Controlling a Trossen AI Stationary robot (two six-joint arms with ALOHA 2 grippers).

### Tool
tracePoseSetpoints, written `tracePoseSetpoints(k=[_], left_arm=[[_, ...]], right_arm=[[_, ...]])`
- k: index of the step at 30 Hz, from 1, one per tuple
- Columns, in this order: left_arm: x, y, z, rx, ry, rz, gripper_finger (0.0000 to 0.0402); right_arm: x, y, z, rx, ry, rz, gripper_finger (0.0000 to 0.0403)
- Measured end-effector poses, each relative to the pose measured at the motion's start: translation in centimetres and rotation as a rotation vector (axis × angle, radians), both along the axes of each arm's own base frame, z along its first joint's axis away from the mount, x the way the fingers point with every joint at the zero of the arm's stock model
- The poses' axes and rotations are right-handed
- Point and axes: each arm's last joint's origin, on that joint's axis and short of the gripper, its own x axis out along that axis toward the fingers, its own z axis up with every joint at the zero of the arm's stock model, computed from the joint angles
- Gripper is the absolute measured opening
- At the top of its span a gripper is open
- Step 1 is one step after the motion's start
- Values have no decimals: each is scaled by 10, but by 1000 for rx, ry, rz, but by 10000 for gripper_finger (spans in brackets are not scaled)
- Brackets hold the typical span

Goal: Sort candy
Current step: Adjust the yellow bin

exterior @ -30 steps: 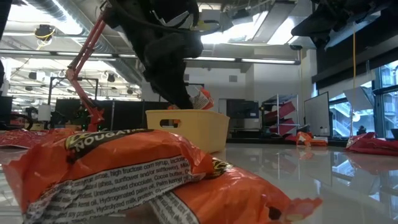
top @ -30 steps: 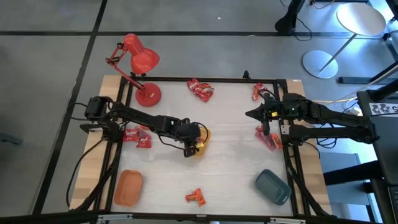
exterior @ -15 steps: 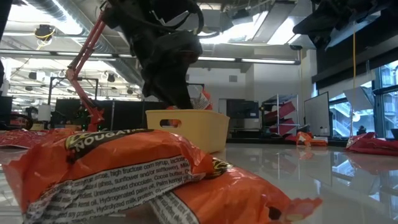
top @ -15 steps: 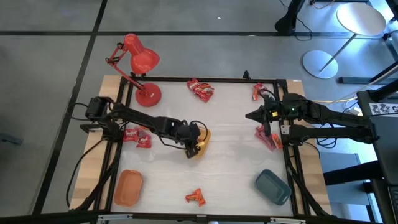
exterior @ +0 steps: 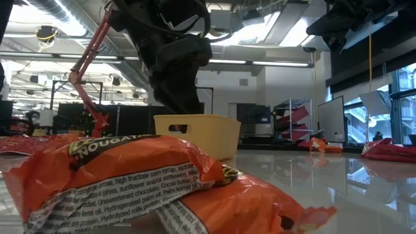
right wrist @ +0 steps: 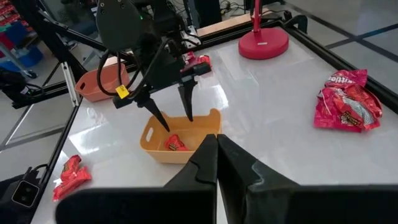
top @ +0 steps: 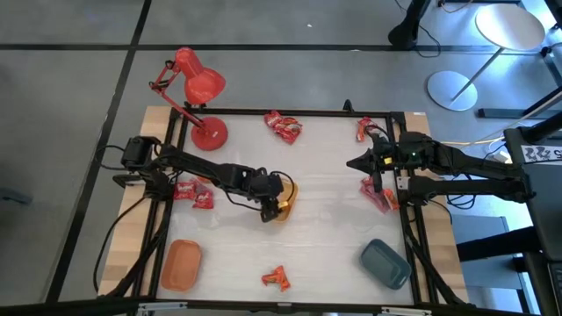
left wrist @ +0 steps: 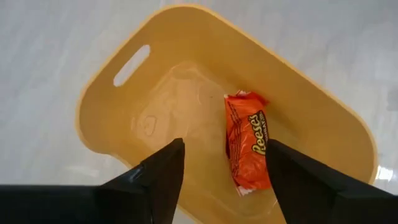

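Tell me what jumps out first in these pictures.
The left claw hangs open over the yellow tray mid-table, an orange candy lying inside it. The red lamp stands at the far left corner. The right claw waits shut near the table's right edge.

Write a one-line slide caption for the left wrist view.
Open left gripper poised above the yellow tray, where one orange wrapped candy lies inside.

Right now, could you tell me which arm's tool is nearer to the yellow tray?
The left. The left tool hangs open directly over the yellow tray; the right tool waits shut, well off toward the table's right side.
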Motion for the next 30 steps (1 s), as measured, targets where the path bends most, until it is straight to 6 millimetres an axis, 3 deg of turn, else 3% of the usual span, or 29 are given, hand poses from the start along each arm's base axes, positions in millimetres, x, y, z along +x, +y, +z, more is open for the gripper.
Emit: tracePoseSetpoints(k=[7,12,23,30], left_arm=[[-10,0,18,26,23,-41,194],[-9,-1,35,179,8,-240,183],[2,64,47,267,-46,-300,186],[14,86,33,202,-119,-391,186]], right_arm=[[0,0,0,0,0,-1,5],[0,0,0,-16,2,5,5],[-3,1,-8,-6,92,9,5],[-5,1,-11,-28,123,15,5]])
